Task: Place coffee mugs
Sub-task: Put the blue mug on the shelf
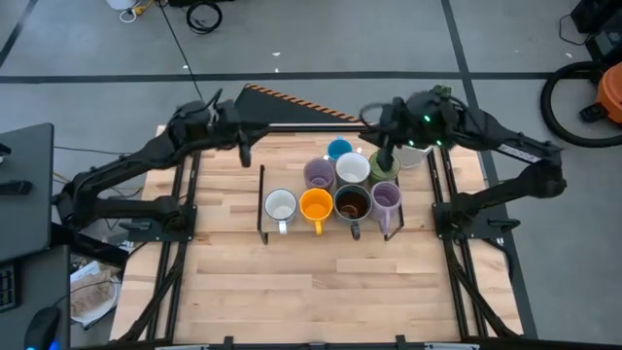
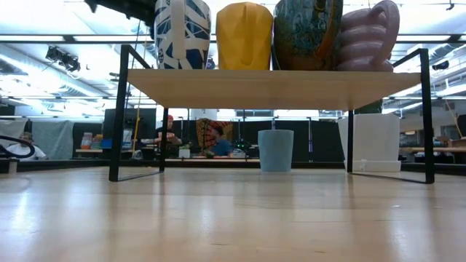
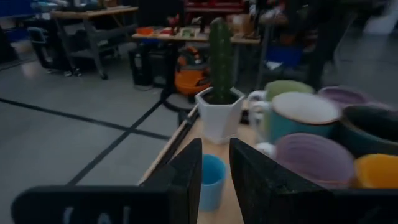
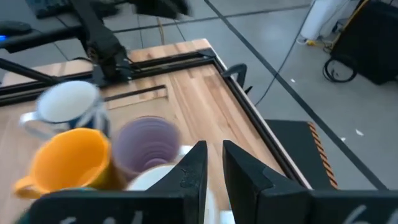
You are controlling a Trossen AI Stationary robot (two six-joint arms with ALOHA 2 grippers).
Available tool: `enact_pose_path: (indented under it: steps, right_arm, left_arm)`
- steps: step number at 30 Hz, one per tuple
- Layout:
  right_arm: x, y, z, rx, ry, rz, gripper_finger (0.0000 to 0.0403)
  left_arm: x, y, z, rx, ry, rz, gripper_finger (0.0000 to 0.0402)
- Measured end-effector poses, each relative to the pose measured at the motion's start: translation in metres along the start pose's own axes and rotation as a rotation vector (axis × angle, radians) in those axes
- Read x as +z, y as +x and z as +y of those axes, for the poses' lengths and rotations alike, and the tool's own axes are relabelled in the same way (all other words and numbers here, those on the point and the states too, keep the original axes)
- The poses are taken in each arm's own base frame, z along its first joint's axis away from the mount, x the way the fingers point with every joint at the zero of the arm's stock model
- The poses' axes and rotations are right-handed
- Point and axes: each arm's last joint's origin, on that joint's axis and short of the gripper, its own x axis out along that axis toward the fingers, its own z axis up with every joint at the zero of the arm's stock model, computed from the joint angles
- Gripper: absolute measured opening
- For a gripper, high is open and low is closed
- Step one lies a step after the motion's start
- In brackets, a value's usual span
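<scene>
Several coffee mugs stand upright on a low black-framed wooden shelf [image 1: 263, 209] at mid table. In the front row are a white one [image 1: 281, 206], an orange one [image 1: 316, 206], a dark brown one [image 1: 352, 204] and a lavender one [image 1: 387, 199]. Behind them are a lavender one [image 1: 320, 175], a white one [image 1: 352, 170] and a green one [image 3: 289, 90]. A blue mug [image 1: 339, 150] stands on the table beyond the shelf. My left gripper [image 1: 243, 154] hovers near the table's far edge and my right gripper [image 1: 384, 160] over the back row. Both show a narrow gap with nothing in it.
A white hexagonal pot with a cactus [image 3: 219, 112] stands at the table's far edge, next to the blue mug [image 3: 211, 177]. The table in front of the shelf [image 2: 277, 87] lies bare. Black rails run along both table sides, and people sit in the room behind.
</scene>
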Motion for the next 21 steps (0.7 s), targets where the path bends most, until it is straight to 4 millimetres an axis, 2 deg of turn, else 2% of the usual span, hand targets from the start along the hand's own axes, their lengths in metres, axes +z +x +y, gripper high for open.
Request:
enact_pose_path:
  steps: [9,17,21]
  right_arm:
    - [-0.003,0.049,-0.052,0.033,0.097,0.067,0.0056]
    - [-0.011,0.094,-0.097,0.019,0.190,0.168,0.0056]
    - [-0.022,0.117,-0.117,-0.011,0.276,0.253,0.0056]
  left_arm:
    - [-0.019,-0.031,-0.029,-0.096,-0.061,-0.031,0.0087]
    - [-0.044,-0.041,-0.055,-0.139,-0.062,0.004,0.0087]
    - [-0.056,-0.044,-0.070,-0.138,-0.048,-0.005,0.0087]
